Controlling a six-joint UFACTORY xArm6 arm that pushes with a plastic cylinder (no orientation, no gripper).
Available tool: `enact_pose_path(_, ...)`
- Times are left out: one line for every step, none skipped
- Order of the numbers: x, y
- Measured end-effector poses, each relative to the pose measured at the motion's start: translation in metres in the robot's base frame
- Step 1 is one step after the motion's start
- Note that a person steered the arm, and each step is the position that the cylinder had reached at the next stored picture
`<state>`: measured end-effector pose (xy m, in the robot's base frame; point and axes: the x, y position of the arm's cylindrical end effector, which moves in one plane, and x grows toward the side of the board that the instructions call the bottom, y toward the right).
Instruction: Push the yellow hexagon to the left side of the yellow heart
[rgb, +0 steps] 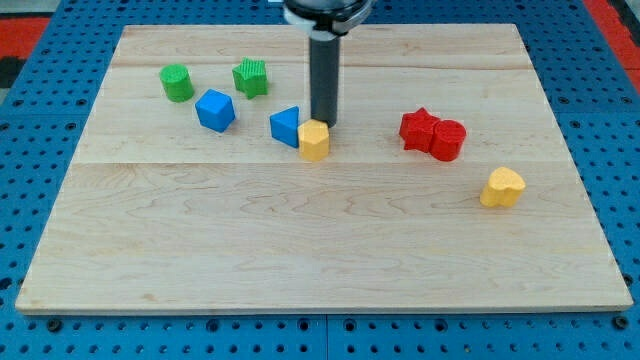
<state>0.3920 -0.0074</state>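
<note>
- Hexagon (314, 140), yellow, sits mid-board, touching the blue triangle (286, 126) on its left flank
- Heart (502, 187), yellow, is the block nearest the view's bottom, well apart from the hexagon, toward the view's right and a little lower
- Goal spot, by my judgement: bare wood just left of the heart; no block lies on the straight line there
- Red pair, star (418, 128) touching cylinder (448, 140), sits above that line; a high path could clip it
- My tip (322, 124) stands just behind the hexagon's top edge, touching or nearly so; contact cannot be confirmed
- No fingers on this rig: bare rod, nothing clasped, pushing only
- Step in hand, judged: get onto the hexagon's upper-right face, then drive left and toward the view's bottom
- Technique: keep push line through block centre; off-centre contact should spin or shed it; stop short of the heart so it is not nudged
- Risk: triangle crowds the left face, approach may drag it along
- Farther back: blue cube (215, 110), green star (251, 77), green cylinder (178, 83), all clear of the route
</note>
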Motion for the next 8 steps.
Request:
enact_pose_path(0.039, 0.0)
enact_pose_path(0.051, -0.021)
enact_pose_path(0.046, -0.063)
enact_pose_path(0.077, -0.097)
enact_pose_path(0.109, -0.097)
enact_pose_path(0.111, -0.093)
enact_pose_path(0.104, -0.128)
enact_pose_path(0.086, -0.123)
